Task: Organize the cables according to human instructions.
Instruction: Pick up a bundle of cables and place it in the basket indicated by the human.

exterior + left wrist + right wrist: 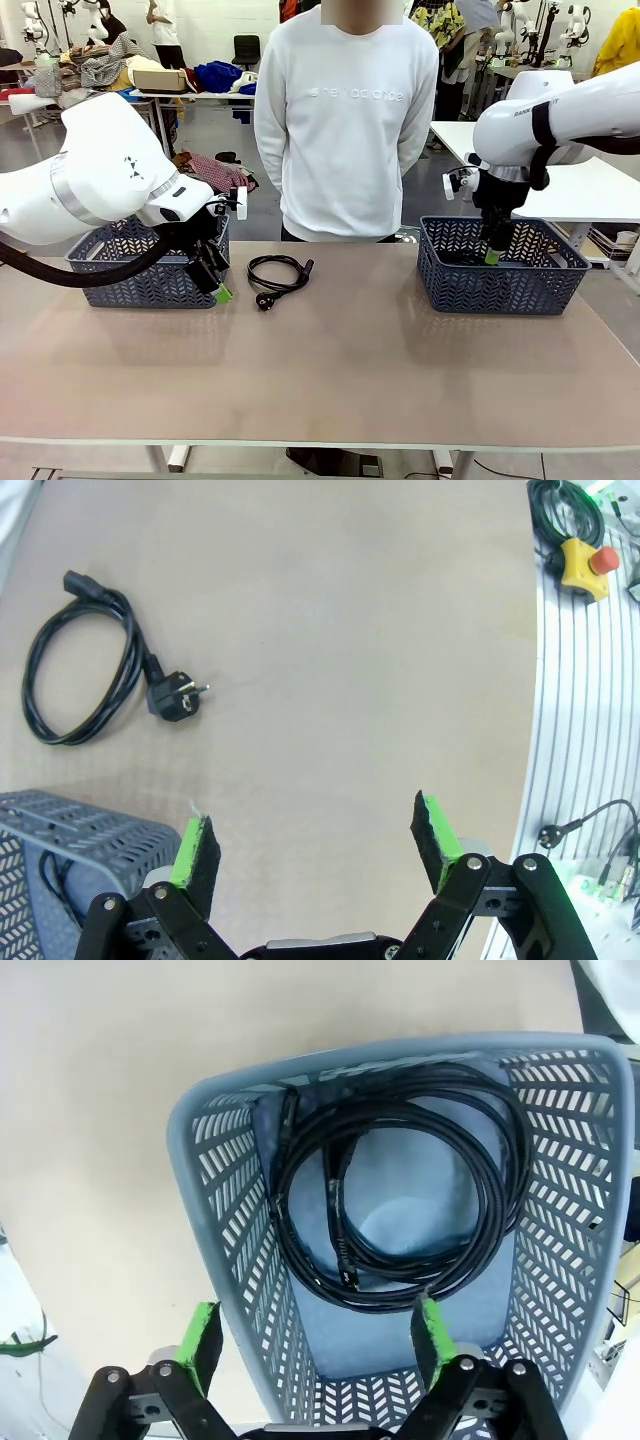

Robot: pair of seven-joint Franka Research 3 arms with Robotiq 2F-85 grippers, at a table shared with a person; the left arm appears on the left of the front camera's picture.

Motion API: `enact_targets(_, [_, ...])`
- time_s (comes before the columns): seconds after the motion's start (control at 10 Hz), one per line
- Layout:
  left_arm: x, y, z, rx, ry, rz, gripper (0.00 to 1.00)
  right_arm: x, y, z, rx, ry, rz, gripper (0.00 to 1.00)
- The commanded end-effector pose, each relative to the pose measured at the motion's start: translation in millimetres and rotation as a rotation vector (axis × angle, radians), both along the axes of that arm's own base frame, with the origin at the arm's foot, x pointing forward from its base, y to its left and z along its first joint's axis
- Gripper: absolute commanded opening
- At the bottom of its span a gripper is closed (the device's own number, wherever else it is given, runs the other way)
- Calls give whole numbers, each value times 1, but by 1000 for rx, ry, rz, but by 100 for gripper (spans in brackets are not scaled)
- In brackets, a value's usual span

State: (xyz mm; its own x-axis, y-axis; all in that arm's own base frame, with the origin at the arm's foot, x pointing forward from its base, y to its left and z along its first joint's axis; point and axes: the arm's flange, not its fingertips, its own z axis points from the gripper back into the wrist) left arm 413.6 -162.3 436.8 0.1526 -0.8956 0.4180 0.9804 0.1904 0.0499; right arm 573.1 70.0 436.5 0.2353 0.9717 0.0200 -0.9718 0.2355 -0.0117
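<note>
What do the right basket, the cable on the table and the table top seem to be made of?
Right basket: likely moulded plastic, matte blue-grey; walls pierced in a regular herringbone pattern.
Cable on the table: probably a rubber or PVC sheath, black, slightly glossy; it lies in soft loops.
Table top: perhaps laminate, matte beige-brown, smooth; its core is not visible.

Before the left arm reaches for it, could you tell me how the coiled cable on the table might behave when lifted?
Probably floppy: the cable is a thin, loose coil with no tie visible, so pinching one strand would likely let the loops sag open. Its chunky plug would probably dangle lowest. It lies flat, so rolling seems unlikely.
</note>
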Motion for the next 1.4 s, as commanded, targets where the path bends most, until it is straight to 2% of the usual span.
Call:
enact_targets(0.0, [-1, 2, 0, -11, -2, 13, 100, 9, -1, 6, 26, 9, -18, 100])
enact_targets(0.2, [-1, 2, 0, -11, -2, 13, 100, 13, 2, 7, 28, 7, -68, 100])
enact_targets(0.3, [-1, 2, 0, -11, -2, 13, 100, 5, 0, 3, 2, -2, -6, 100])
enact_targets(0.9, [-1, 2, 0, -11, -2, 13, 100, 7, 6, 10, 38, -8, -39, 100])
enact_targets(1.3, [-1, 2, 0, -11, -2, 13, 100, -35, 26, 36, 142, -31, -161, 100])
